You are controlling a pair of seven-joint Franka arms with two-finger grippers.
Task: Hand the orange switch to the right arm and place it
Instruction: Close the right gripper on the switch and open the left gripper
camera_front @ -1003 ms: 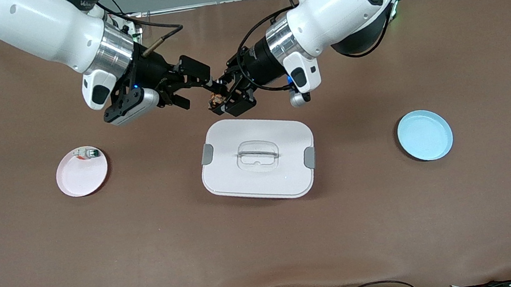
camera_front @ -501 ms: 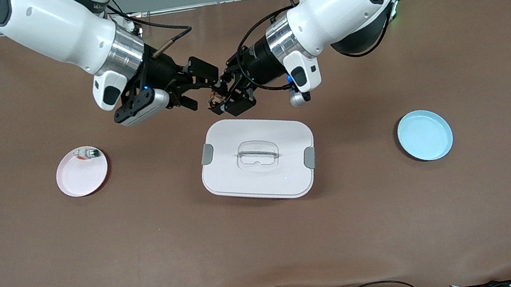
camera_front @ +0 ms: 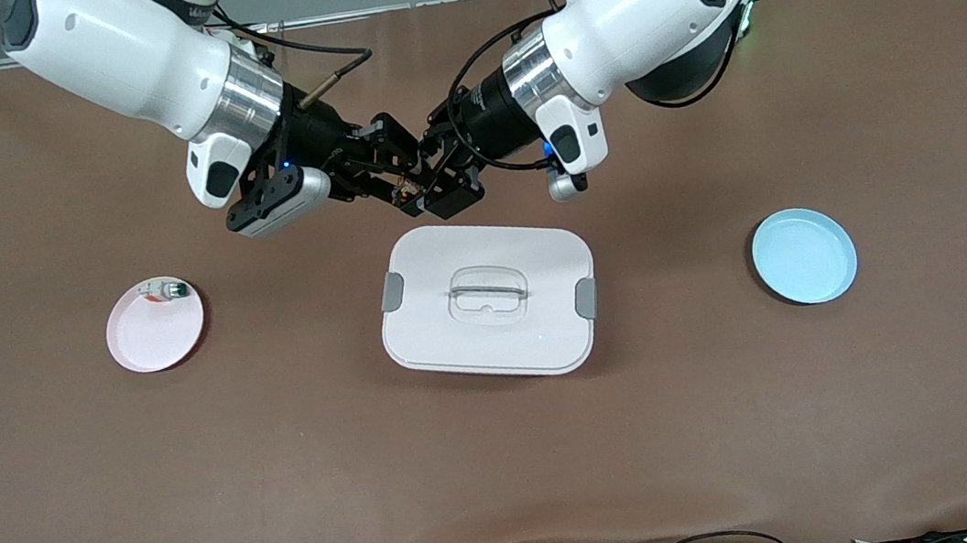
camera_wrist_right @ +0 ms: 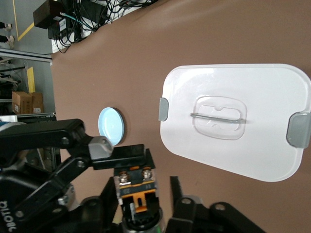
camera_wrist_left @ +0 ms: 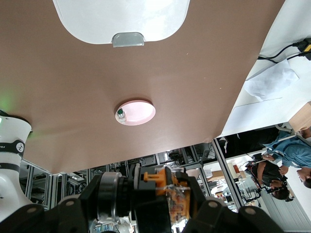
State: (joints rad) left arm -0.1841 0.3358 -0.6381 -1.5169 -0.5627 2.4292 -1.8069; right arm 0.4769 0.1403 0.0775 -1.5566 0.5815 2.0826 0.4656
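The orange switch (camera_front: 407, 190), a tiny black block with an orange face, is held in the air by my left gripper (camera_front: 426, 190), which is shut on it, over the table just past the white lidded box (camera_front: 487, 299). My right gripper (camera_front: 393, 168) is open, its fingers on either side of the switch. In the right wrist view the switch (camera_wrist_right: 137, 187) sits between my right gripper's fingers (camera_wrist_right: 176, 189), close against one and with a gap to the other. In the left wrist view the switch (camera_wrist_left: 172, 196) is clamped in my left gripper's jaws.
A pink plate (camera_front: 151, 340) toward the right arm's end holds a small white piece with a green end (camera_front: 165, 291). A blue plate (camera_front: 804, 255) lies toward the left arm's end. The white box with grey latches stands mid-table.
My right gripper has moved toward my left gripper, and its open fingers now sit around the switch. My left gripper has stayed in place with the switch.
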